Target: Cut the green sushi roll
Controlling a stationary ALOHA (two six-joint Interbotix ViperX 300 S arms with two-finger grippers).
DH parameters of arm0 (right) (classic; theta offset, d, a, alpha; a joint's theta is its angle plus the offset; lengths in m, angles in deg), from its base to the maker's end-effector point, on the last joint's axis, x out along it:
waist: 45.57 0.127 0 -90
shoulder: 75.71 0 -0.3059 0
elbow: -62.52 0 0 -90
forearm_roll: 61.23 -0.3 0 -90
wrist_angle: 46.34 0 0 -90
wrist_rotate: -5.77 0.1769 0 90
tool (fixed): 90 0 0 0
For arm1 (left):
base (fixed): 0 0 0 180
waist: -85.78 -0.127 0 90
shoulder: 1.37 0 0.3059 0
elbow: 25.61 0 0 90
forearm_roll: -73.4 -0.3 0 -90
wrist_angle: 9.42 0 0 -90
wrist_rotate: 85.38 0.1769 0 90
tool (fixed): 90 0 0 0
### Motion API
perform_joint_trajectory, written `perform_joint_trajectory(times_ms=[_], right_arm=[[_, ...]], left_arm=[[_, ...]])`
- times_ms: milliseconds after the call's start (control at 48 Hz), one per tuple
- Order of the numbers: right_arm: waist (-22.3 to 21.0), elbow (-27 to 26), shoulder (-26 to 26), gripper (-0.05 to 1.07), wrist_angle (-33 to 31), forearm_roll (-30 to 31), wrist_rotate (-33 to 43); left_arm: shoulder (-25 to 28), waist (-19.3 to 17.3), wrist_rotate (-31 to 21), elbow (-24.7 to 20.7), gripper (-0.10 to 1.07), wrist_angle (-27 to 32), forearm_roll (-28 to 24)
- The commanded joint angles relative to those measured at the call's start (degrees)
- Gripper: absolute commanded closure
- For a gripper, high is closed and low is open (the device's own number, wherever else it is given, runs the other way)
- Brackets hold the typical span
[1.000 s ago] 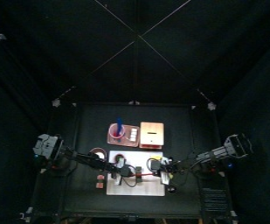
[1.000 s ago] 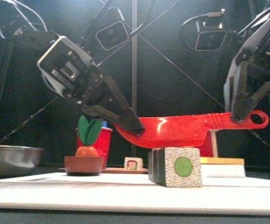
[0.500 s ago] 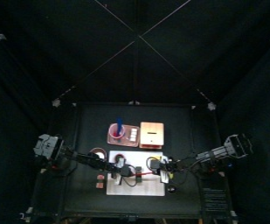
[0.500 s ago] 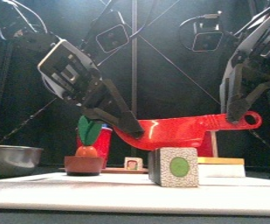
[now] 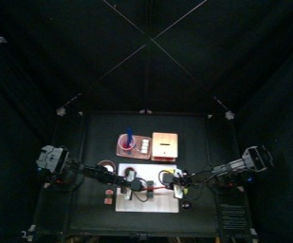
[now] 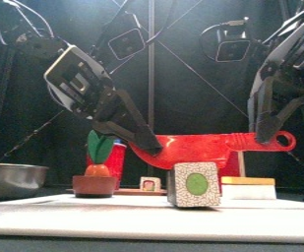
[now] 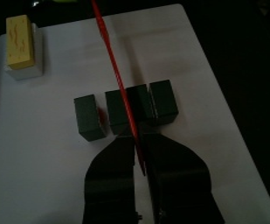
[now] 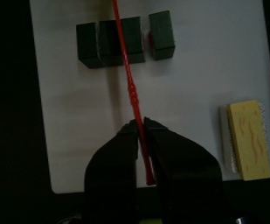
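Both claws pinch one red knife, left claw and right claw at opposite ends, steadying the blade; it bears down across the green sushi roll on the white board.

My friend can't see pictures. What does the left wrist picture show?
A thin red blade crosses three dark green sushi roll pieces lined up on a white board. The left gripper clamps the blade's near end, and a yellow block lies at the board's far corner.
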Motion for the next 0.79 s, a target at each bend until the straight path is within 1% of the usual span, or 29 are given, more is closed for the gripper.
perform_joint_trajectory(times_ms=[0,396,625,771], right_arm=[[-1.14,-0.26,-0.79,0.58,-0.79,-0.09,0.18],[-0.97,0.09,-0.44,0.58,-0.79,-0.7,0.18],[-0.7,0.09,1.58,0.58,-0.53,-1.85,0.18],[0.97,0.26,3.87,0.58,0.0,-4.04,0.18]], left_arm=[[-1.41,0.97,0.44,0.0,0.61,0.62,-0.62],[-1.32,0.62,0.44,-0.44,0.61,3.78,-1.05],[1.23,0.62,0.26,-0.26,0.61,4.13,-0.88],[2.81,1.58,0.26,-0.35,0.61,4.48,-0.97]])
